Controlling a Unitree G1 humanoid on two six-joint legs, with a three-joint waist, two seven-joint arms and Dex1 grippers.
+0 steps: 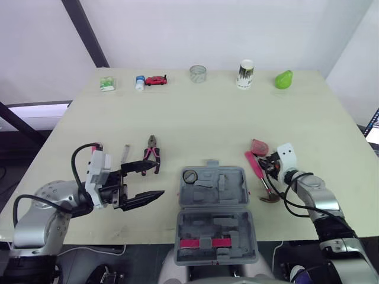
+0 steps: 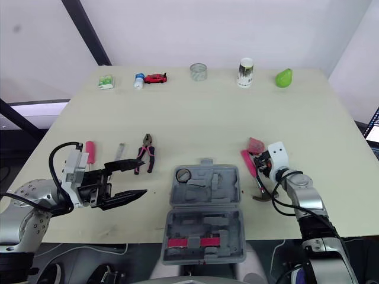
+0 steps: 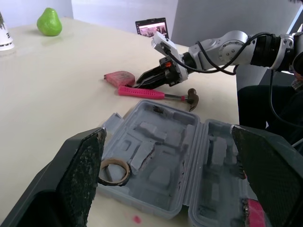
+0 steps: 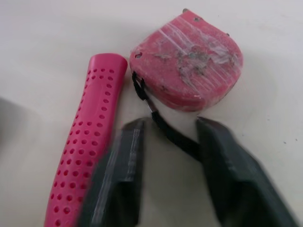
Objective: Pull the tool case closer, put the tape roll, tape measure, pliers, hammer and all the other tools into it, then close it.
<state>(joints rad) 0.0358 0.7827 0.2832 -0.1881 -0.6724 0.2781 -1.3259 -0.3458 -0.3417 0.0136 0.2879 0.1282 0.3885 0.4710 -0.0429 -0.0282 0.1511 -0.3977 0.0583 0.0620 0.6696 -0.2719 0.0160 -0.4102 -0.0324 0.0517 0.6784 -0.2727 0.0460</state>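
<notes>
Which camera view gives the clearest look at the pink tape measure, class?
The right wrist view: the tape measure is close, showing its scuffed casing and black strap running into the open right gripper. The eye views show it small beside that gripper; the left wrist view shows it distant, by the hammer.

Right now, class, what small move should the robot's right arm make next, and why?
Probably shut the right gripper on the black strap of the flat pink plastic tape measure: its open fingers straddle the strap, and the measure lies just ahead, outside the open grey plastic tool case.
</notes>
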